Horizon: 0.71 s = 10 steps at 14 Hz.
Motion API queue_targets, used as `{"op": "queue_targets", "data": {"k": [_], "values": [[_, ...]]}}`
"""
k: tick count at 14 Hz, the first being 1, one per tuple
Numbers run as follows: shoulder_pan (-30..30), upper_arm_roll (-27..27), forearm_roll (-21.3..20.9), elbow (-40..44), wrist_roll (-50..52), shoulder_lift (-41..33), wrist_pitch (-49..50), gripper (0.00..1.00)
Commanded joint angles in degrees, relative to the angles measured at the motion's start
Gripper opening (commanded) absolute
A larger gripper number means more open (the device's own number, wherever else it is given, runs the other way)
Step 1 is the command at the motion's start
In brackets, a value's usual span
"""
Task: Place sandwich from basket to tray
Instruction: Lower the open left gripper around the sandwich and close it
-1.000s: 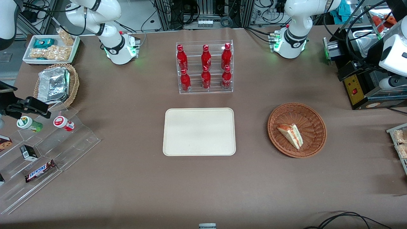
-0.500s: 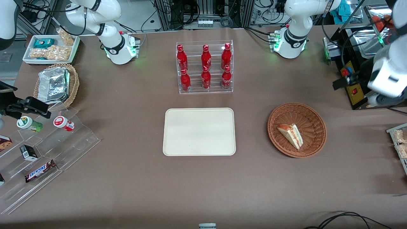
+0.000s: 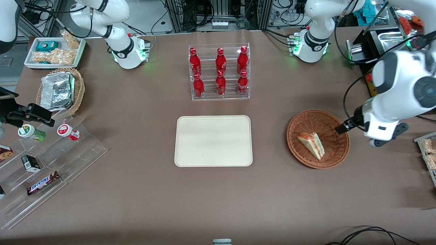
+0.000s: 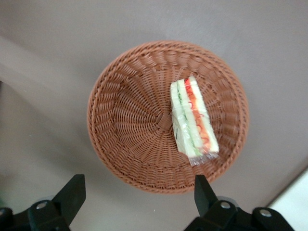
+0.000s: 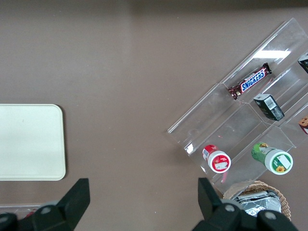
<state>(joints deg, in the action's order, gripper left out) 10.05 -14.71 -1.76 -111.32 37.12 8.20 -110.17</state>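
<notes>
Brown table (image 3: 136, 204), sandwich (image 4: 193, 121) beyond gripper (image 4: 139, 192) fingers (image 4: 204, 190).

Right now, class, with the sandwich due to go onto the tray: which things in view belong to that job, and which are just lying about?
Belong to the job:
sandwich, lying in the basket
tray, bare
pincer, open, above the basket

Just lying about:
red bottles in a clear rack
foil packs in a tan basket
Snickers bar
two small tubs on the clear stand
</notes>
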Motion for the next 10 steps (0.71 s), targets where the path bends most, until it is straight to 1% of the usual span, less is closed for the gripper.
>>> {"op": "queue_targets", "data": {"k": [1,3,6,8,10], "values": [[-0.29,-0.14,-0.62,-5.82,5.47,-0.74,-7.92,1.0],[-1.34,-0.32,-0.7,-6.45,10.23,1.27,-11.81,1.0],[-2.49,-0.32,-0.7,-7.68,11.3,3.65,-14.8,1.0],[-3.19,-0.32,-0.7,-9.61,13.4,4.8,-18.83,1.0],[-3.37,-0.32,-0.7,-9.01,14.82,5.24,-20.17,1.0]]}}
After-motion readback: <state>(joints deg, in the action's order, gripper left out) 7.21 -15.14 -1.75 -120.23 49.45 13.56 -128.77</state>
